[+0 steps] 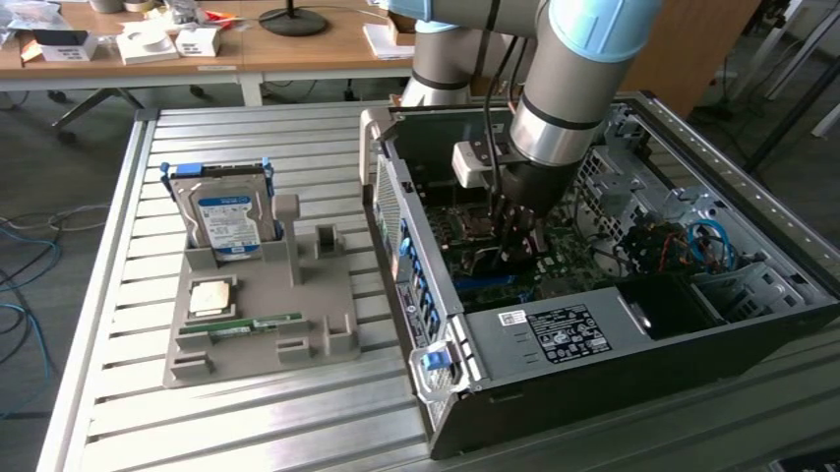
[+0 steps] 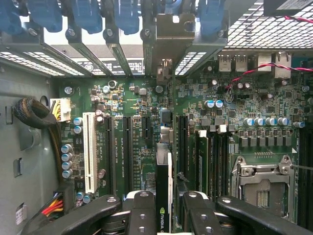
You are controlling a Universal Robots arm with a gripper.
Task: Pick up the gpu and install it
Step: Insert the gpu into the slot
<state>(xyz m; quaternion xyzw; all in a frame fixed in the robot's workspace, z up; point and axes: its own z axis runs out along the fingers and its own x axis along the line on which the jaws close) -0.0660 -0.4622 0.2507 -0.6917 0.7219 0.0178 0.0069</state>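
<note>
My gripper (image 1: pixel 520 244) is down inside the open computer case (image 1: pixel 552 334), over the motherboard (image 1: pixel 577 246). In the wrist view the gpu (image 2: pixel 164 171) runs edge-on away from my gripper (image 2: pixel 166 220), a thin dark card with a green logo near the grip. The two black fingers (image 2: pixel 142 215) are shut on it from either side. Its metal bracket (image 2: pixel 168 34) stands at the case's rear slot openings. The card lies along a black expansion slot (image 2: pixel 182 147); whether it is seated I cannot tell.
A grey fixture (image 1: pixel 263 315) on the slatted table holds a silver hard drive (image 1: pixel 226 218), a green memory stick (image 1: pixel 250 324) and a chip (image 1: pixel 210 298). Near the card are a white slot (image 2: pixel 89 152), a cable bundle (image 2: pixel 34 117) and the processor socket (image 2: pixel 261 183).
</note>
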